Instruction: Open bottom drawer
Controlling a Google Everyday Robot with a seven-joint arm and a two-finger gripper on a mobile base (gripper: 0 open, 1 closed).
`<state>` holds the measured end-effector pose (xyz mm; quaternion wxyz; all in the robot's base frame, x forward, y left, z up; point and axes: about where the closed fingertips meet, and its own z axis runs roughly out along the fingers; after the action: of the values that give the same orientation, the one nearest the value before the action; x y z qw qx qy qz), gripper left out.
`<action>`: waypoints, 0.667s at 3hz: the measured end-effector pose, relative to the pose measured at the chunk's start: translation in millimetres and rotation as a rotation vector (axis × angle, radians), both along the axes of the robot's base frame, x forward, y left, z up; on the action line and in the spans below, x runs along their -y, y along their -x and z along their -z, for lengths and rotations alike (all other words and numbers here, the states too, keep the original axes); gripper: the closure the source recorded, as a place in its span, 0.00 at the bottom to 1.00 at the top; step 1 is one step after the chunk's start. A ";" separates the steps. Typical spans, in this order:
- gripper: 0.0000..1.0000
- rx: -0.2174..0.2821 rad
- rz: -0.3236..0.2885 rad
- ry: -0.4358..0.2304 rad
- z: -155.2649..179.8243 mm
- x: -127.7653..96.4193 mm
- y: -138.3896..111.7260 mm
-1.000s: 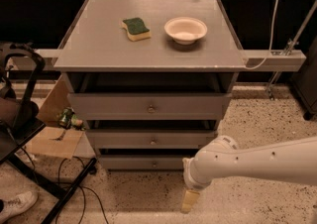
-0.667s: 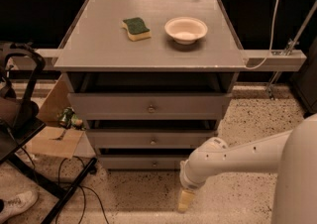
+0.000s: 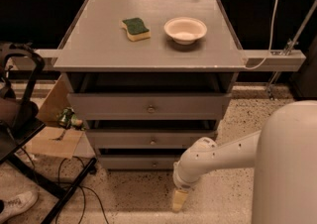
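The bottom drawer [image 3: 143, 162] sits lowest in the grey cabinet [image 3: 99, 44], just above the speckled floor. The gripper [image 3: 179, 200] hangs in front of it, a little to the right and clear of the knob [image 3: 154, 164] — open or closed, I cannot tell. On top lie a sponge [image 3: 135, 28] and a bowl [image 3: 185, 29].

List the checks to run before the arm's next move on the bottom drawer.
1. Front of bottom drawer in view: ok.
2. Its knob uncovered: ok.
3. Placement of end effector at the knob: not ok; it hangs lower and to the right, near the floor.
4. Clearance of arm from the drawer front: cannot tell; its wrist overlaps the right end.
5. Tabletop sponge and bowl back from the front edge: ok.
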<state>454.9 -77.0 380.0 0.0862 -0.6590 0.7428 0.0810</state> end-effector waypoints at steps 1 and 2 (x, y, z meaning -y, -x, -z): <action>0.00 0.000 -0.031 -0.011 43.6 -26.2 -22.0; 0.00 0.006 -0.046 -0.026 94.9 -44.0 -43.6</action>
<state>498.5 -32.9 285.1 0.0950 -0.6749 0.7262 0.0904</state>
